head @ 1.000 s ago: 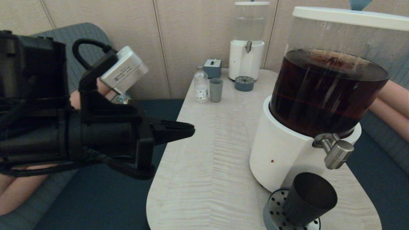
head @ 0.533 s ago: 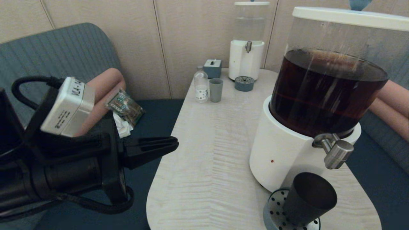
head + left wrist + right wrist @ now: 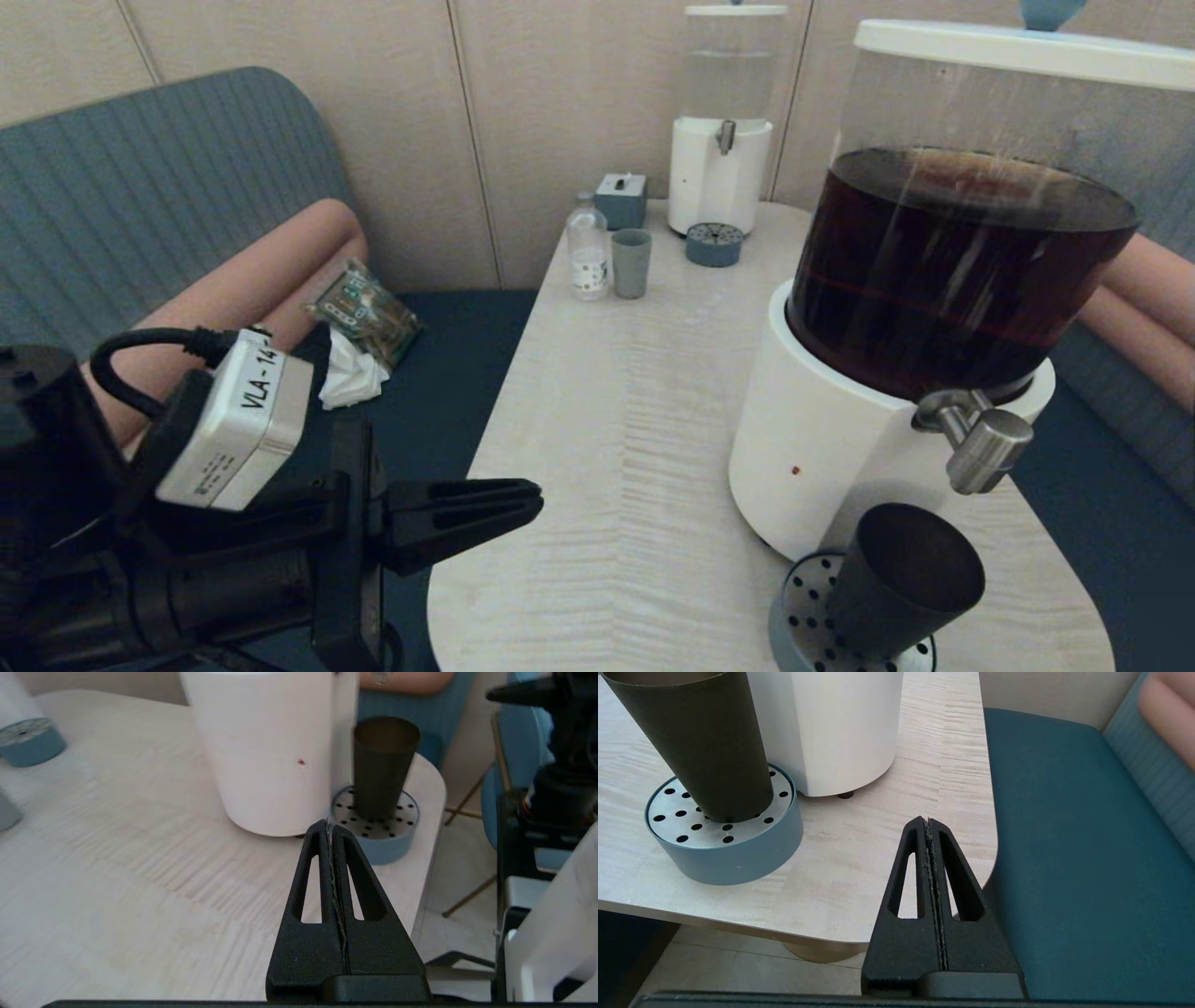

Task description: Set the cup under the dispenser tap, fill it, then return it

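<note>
The black cup (image 3: 898, 581) (image 3: 383, 765) (image 3: 693, 742) stands upright on the perforated drip tray (image 3: 801, 607) (image 3: 724, 851), right below the steel dispenser tap (image 3: 980, 446) of the big white-based dispenser (image 3: 840, 439) holding dark brown liquid. My left gripper (image 3: 532, 499) (image 3: 329, 823) is shut and empty, low at the table's near left edge, well left of the cup. My right gripper (image 3: 927, 820) is shut and empty too, beyond the table's near right corner, close beside the tray; it does not show in the head view.
At the table's far end stand a smaller dispenser (image 3: 721, 140) with clear liquid and its drip tray (image 3: 714, 245), a grey-blue cup (image 3: 631, 262), a small bottle (image 3: 588, 247) and a grey box (image 3: 622, 198). Blue seats (image 3: 140, 187) flank the table (image 3: 597, 448).
My left arm has dropped from mid-height to low at the table's near left edge, staying shut. The cup and the dispenser have not moved.
</note>
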{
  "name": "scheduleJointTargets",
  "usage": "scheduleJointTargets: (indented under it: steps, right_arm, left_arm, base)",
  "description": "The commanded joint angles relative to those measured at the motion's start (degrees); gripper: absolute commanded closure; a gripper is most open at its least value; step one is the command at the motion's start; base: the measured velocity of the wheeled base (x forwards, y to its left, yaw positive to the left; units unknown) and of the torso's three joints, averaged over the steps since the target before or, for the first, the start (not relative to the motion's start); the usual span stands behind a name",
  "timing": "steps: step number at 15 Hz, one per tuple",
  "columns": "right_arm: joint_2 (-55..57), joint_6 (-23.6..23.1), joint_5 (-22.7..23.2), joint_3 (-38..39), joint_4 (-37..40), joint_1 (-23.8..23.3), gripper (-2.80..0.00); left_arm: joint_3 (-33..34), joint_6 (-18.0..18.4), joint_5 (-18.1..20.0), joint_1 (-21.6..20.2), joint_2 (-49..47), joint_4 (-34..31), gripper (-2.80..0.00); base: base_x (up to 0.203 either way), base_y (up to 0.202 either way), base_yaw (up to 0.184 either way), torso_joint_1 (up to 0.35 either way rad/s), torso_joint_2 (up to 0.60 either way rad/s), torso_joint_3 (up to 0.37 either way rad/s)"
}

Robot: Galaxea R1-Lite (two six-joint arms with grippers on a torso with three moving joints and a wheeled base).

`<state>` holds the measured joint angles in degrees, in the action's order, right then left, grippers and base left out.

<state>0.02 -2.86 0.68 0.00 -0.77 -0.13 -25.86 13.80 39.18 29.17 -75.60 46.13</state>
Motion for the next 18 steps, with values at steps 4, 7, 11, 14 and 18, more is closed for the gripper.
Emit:
scheduleJointTargets:
  steps: [4, 7, 11, 14, 18]
  right_arm:
    - [-0.1, 0.0, 0.0, 0.2, 0.0, 0.0, 0.00]
    - [0.0, 0.0, 0.0, 0.2, 0.0, 0.0, 0.00]
    - [0.0, 0.0, 0.0, 0.2, 0.0, 0.0, 0.00]
    - [-0.1, 0.0, 0.0, 0.2, 0.0, 0.0, 0.00]
    - [0.0, 0.0, 0.0, 0.2, 0.0, 0.0, 0.00]
  left_arm:
    - [1.0, 1.0, 0.9, 2.7, -6.6, 4.7, 0.00]
    - [1.7, 1.0, 1.0, 4.4, -10.9, 9.4, -2.80]
    - [3.2, 1.2, 1.1, 6.1, -15.1, 16.1, -2.80]
    - [2.9, 1.3, 1.2, 7.1, -18.1, 17.8, -2.80]
    - [3.0, 0.8, 0.9, 8.0, -23.8, 19.1, -2.80]
  base:
    - [0.000, 0.000, 0.000, 0.000, 0.00, 0.000]
    - [0.000, 0.000, 0.000, 0.000, 0.00, 0.000]
    - [0.000, 0.000, 0.000, 0.000, 0.00, 0.000]
    - [0.000, 0.000, 0.000, 0.000, 0.00, 0.000]
    - [0.000, 0.000, 0.000, 0.000, 0.00, 0.000]
